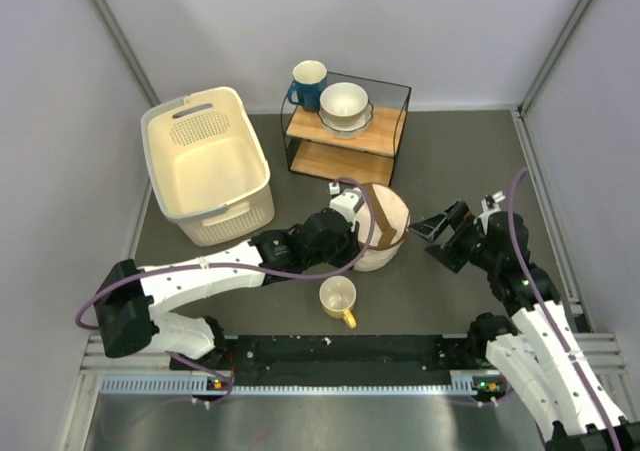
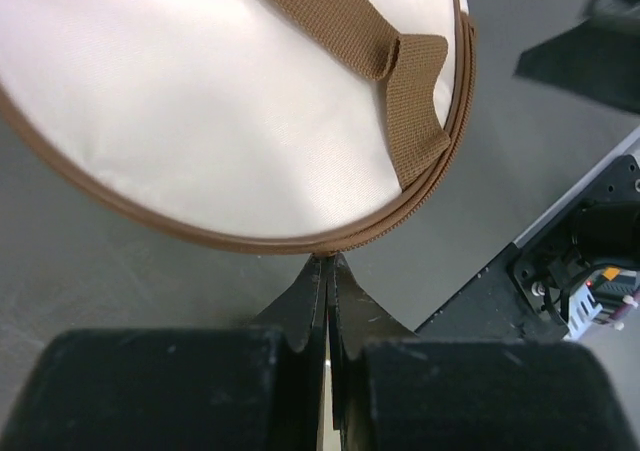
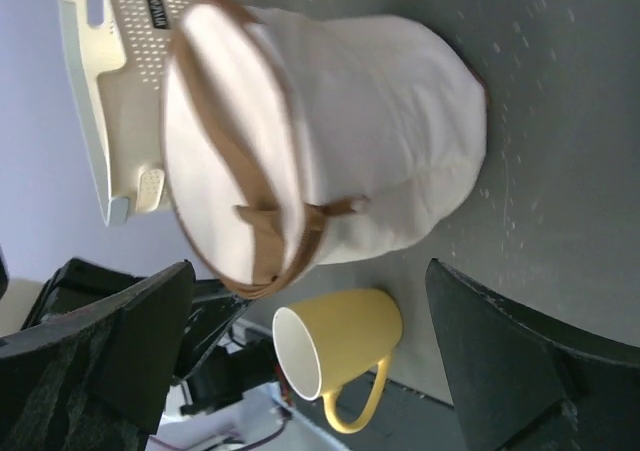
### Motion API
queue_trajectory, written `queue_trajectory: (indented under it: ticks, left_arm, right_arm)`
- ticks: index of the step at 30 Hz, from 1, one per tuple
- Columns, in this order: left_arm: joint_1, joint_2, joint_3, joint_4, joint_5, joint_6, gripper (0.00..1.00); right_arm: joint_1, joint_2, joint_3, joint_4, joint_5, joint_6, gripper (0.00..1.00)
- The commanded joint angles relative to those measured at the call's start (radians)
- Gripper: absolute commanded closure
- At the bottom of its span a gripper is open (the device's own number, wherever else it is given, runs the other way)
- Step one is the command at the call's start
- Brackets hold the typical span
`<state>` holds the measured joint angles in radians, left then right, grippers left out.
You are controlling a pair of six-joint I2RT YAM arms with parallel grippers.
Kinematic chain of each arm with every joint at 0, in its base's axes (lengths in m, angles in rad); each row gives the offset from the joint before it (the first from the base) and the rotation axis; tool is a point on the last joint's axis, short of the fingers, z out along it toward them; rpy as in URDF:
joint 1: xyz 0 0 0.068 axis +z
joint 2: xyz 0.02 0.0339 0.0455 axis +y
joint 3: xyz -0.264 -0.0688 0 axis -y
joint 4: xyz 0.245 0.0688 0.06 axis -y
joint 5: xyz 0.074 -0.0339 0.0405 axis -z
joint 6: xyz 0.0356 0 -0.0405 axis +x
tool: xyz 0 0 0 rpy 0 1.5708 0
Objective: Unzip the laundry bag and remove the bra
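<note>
the gray table (image 1: pixel 450 151) fills most of the top view. the cream basket (image 1: pixel 210 171) sits in the upper left of that view. a wire shelf (image 1: pixel 385 131) with wood boards stands in the upper middle.

the bag (image 1: pixel 395 211) stands in the middle of the top view, just below the shelf and to the right of the basket. its round lid is shut. in the right wrist view the lid faces the left of the frame.

the left gripper (image 2: pixel 326 266) comes in from the left in the top view and sits at the left side of the bag. in the left wrist view its two fingers are pressed together at the bottom middle. their tips touch the brown trim (image 2: pixel 200 233) at the edge of the lid. i cannot tell if something small is pinched between them.

the right gripper (image 3: pixel 310 271) is to the right of the bag in the top view, near it but not touching. its fingers are spread wide, and the bag shows between them in the right wrist view.

a white bowl (image 1: pixel 343 106) sits on top of the shelf, with a blue mug (image 1: pixel 305 83) just left of it. a yellow mug (image 1: pixel 338 296) stands just below the bag.

the brown strap (image 2: pixel 345 21) runs across the lid, at the top of the left wrist view.
</note>
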<state>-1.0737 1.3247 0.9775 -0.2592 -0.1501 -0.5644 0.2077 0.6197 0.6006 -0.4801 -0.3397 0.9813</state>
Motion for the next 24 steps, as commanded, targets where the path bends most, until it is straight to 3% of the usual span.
queue_trajectory:
  ticks: [1,7,11,14,15,16,20,24]
  left_arm:
    - [-0.037,0.022,0.044,0.006,-0.003,-0.074,1.0]
    - [-0.071,0.034,0.07,0.003,-0.011,-0.071,1.0]
    - [-0.075,0.022,0.078,0.005,-0.022,-0.063,1.0]
    - [-0.075,0.011,0.086,0.003,-0.035,-0.046,1.0]
    - [-0.075,0.008,0.086,0.003,-0.042,-0.029,1.0]
    - [-0.075,-0.002,0.084,-0.003,-0.052,-0.02,1.0]
    - [-0.071,-0.038,0.067,-0.032,-0.132,0.035,1.0]
    - [0.004,-0.068,0.059,-0.038,-0.115,0.11,1.0]
  right_arm:
    - [0.048,-0.032,-0.126,0.055,-0.025,0.233,0.01]
    - [0.153,0.069,-0.167,0.271,-0.038,0.329,0.04]
    - [0.225,0.17,-0.142,0.388,-0.001,0.329,0.26]
    - [0.239,0.233,-0.118,0.439,0.016,0.31,0.54]
    - [0.239,0.241,-0.108,0.434,0.024,0.303,0.85]
    - [0.239,0.244,-0.099,0.416,0.031,0.278,1.0]
    - [0.196,0.235,-0.047,0.302,0.035,0.162,1.0]
    - [0.018,0.262,-0.013,0.181,-0.177,-0.018,1.0]
